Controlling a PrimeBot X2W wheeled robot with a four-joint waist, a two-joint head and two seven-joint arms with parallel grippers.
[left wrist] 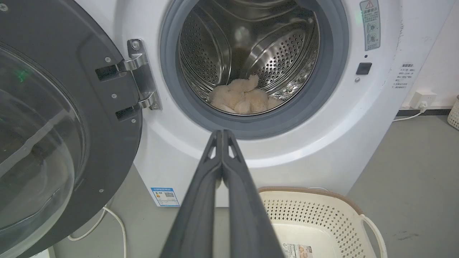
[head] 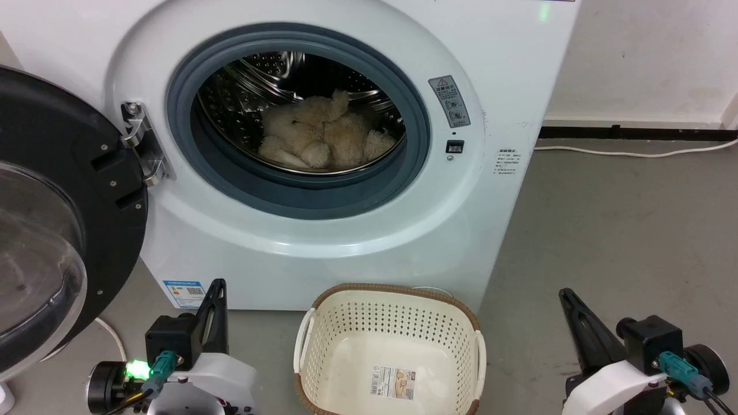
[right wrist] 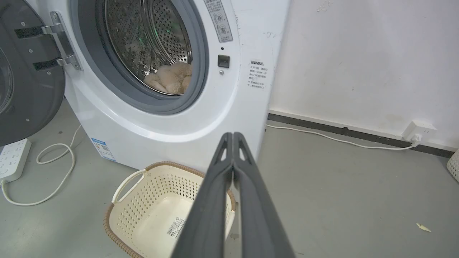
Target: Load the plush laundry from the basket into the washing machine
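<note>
- The left fingers [left wrist: 199, 208], two long dark grey blades, are pressed together at the tips and hold nothing. They point toward the lower edge of the porthole.
- The right fingers [right wrist: 211, 208], the same dark pair, are also closed tip to tip and empty. In the head view they sit low on the right above the grey concrete floor [head: 605, 230].
- Between the two arms, the cream-white perforated plastic basket with a brown woven-look rim [head: 392, 288] stands on the floor just in front of the washer, with a printed label [head: 393, 381] on its bare bottom.
- Behind it is the large white front-loading washing machine [head: 323, 242]. Its black-framed glass door [head: 86, 115] is swung wide open on the left.
- The fluffy cream-beige plush laundry [head: 323, 135] lies heaped on the bottom of the perforated steel drum, past the grey gasket.
</note>
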